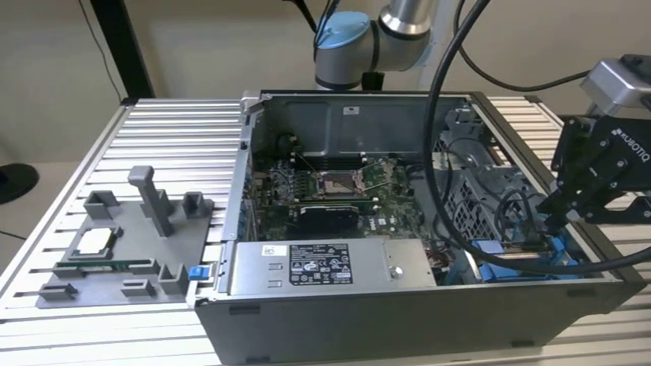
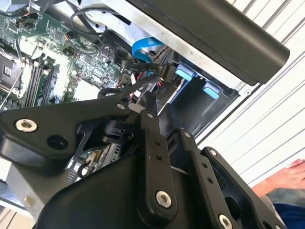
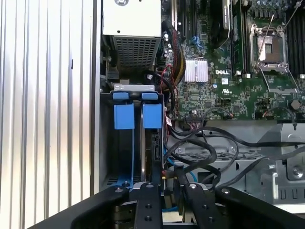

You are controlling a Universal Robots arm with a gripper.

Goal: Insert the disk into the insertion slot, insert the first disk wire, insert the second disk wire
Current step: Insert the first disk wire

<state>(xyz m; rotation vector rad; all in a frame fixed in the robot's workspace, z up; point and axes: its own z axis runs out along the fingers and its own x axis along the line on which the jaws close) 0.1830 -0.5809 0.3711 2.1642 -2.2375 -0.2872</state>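
Claw (image 1: 556,219) is narrow, pinching a black wire plug (image 3: 169,177) — low by the drive bay (image 3: 125,117), probably to line it up.

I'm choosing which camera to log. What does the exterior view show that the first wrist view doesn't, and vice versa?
The exterior view adds the grey fixture tray at that view's left and the arm's joint behind the computer case. The first wrist view adds two blue tabs side by side on the insertion slot and a silver heatsink. Both show the gripper near the slot, the power-supply box and the CPU socket.
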